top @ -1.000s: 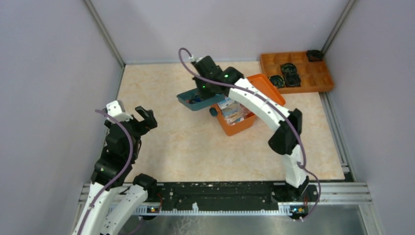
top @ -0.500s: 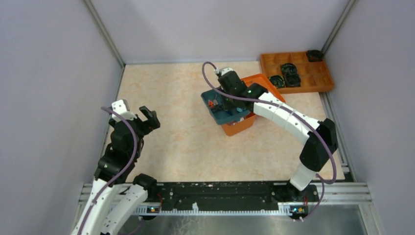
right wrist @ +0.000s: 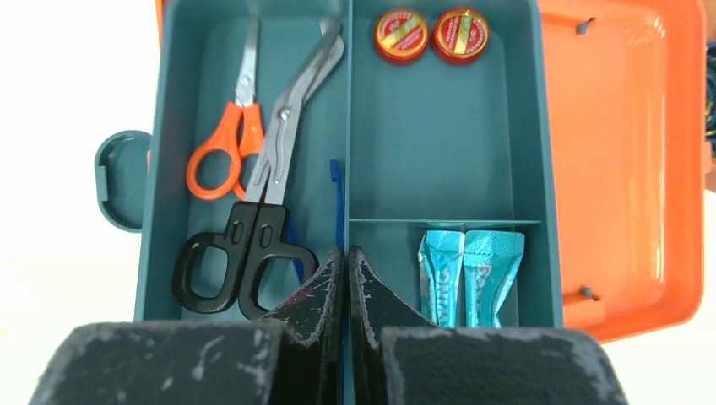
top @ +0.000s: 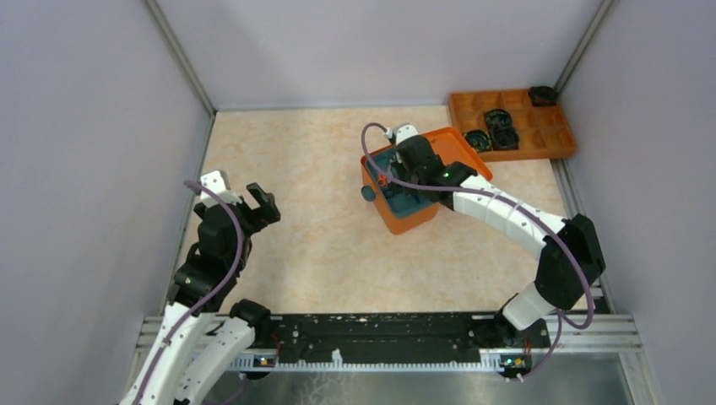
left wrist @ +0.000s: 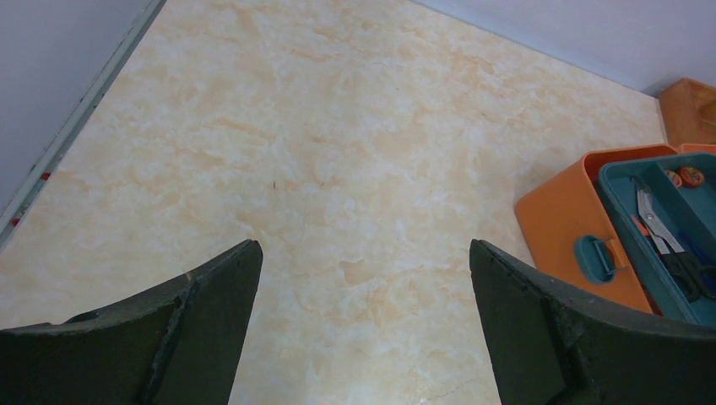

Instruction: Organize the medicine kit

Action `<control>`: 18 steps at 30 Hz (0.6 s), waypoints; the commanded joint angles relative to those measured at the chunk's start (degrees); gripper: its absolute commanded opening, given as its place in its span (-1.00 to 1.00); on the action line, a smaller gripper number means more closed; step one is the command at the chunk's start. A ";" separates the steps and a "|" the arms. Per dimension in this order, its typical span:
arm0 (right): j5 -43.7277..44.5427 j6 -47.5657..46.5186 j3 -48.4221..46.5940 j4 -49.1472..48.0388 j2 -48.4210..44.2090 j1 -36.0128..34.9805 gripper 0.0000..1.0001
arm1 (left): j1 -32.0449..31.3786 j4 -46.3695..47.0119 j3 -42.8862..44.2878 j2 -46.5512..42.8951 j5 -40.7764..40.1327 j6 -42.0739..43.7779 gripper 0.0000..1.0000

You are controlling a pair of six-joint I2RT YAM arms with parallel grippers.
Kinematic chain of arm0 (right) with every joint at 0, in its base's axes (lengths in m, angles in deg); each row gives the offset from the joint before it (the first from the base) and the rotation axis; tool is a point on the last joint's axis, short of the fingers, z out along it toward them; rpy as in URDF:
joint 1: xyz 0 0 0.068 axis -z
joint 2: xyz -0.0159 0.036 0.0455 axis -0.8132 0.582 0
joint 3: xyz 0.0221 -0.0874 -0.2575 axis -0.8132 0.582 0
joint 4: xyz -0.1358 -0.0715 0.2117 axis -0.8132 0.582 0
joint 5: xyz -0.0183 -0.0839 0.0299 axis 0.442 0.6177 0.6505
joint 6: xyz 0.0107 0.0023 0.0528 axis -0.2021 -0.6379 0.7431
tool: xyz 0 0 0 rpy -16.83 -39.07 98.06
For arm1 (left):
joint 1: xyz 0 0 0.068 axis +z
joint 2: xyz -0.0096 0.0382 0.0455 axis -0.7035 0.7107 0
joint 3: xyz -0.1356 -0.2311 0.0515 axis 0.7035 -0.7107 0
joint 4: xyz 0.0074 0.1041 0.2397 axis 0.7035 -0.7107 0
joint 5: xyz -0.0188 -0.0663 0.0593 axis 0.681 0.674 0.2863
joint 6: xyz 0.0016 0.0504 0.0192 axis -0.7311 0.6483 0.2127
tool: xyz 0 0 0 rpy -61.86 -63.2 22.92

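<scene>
The medicine kit [top: 406, 218] is an orange box standing open in mid-table, its lid [top: 461, 147] laid back to the right. The teal compartment tray [top: 382, 163] sits in the box's top. In the right wrist view the tray [right wrist: 439, 135] holds orange scissors [right wrist: 222, 157], black-handled shears [right wrist: 253, 240], two red tins [right wrist: 431, 35] and two blue sachets [right wrist: 469, 274]. My right gripper [right wrist: 345, 253] is shut on the tray's middle divider. My left gripper [left wrist: 365, 253] is open and empty over bare table, well left of the kit [left wrist: 561, 224].
A flat orange divided tray [top: 553, 143] with black items lies at the back right corner. Grey walls close in the table on three sides. The kit's teal latch [left wrist: 595, 257] sticks out towards the left arm.
My right gripper carried the teal tray from left of the kit rightwards over the box and lowered it into the top. The left arm barely shifted.
</scene>
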State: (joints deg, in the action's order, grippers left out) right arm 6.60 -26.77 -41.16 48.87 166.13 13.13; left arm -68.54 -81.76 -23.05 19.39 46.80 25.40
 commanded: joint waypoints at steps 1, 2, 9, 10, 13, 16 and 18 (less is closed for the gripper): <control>-0.23 -4.95 -0.30 -6.46 -2.78 1.81 -1.00 | 0.28 1.72 -0.74 0.39 1.20 -0.27 0.98; -1.11 -5.55 -0.26 -6.91 -2.57 2.01 -1.00 | 0.28 1.83 -0.83 0.51 1.33 -0.27 0.98; -6.50 -6.17 0.24 -9.49 -0.86 3.32 -1.00 | 0.30 1.62 -0.84 0.80 1.21 0.06 0.98; -7.26 -6.17 0.56 -9.85 -0.82 3.53 -1.00 | 0.32 1.53 -0.89 0.69 1.05 0.08 0.98; -9.13 -5.73 1.87 -11.76 -0.92 4.33 -1.00 | 0.28 1.52 -1.14 0.40 0.97 0.08 0.98; -10.46 -5.18 3.15 -13.46 -1.04 4.86 -1.00 | 0.32 1.50 -1.23 0.68 1.22 0.00 0.98; -11.07 -4.90 3.40 -13.58 -0.45 5.14 -1.00 | 0.28 1.66 -1.24 0.90 1.45 0.00 0.98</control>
State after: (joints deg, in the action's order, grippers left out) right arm -1.72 -32.08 -38.08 40.19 166.13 17.27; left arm -68.54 -80.64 -23.64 20.20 47.70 25.42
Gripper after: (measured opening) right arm 0.007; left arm 0.989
